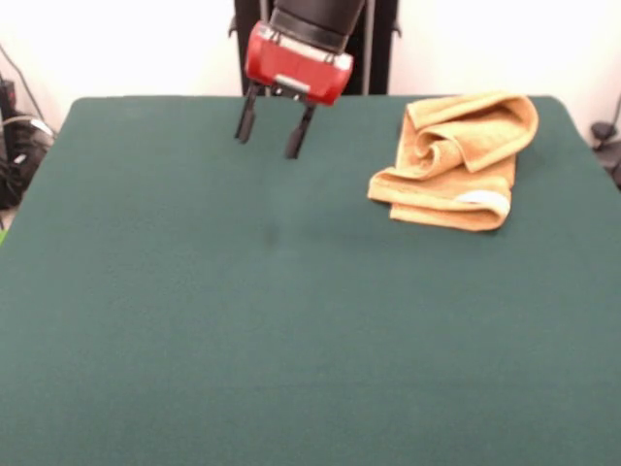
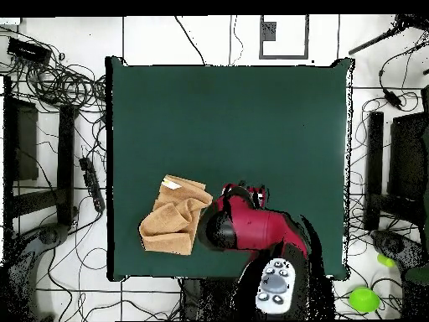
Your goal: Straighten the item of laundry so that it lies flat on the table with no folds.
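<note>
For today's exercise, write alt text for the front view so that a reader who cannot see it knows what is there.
A crumpled, folded orange-tan towel lies near the far right corner of a dark green table, a small white label showing at its near edge. To its left, the robot's red and black gripper hangs above the table with its fingers open, holding nothing and apart from the towel.
</note>
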Action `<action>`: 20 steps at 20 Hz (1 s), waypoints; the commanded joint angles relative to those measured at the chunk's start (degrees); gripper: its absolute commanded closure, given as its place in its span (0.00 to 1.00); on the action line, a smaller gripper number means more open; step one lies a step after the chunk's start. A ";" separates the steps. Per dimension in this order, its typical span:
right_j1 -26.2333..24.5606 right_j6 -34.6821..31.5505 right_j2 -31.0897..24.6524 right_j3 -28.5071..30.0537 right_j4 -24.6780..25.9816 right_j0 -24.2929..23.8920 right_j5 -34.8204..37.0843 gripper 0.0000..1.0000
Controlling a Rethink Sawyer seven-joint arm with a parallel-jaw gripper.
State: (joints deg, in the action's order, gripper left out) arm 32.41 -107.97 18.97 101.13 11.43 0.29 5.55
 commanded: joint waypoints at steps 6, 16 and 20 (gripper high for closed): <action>-6.94 -5.97 -11.82 -17.21 -7.88 0.25 31.03 0.00; -12.65 -17.42 -8.11 -28.22 -14.88 0.79 52.11 0.00; -16.72 -25.33 -5.22 -30.03 -17.77 2.87 53.23 0.00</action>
State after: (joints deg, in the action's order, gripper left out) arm 23.87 -109.41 15.00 77.00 -1.01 -0.18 51.09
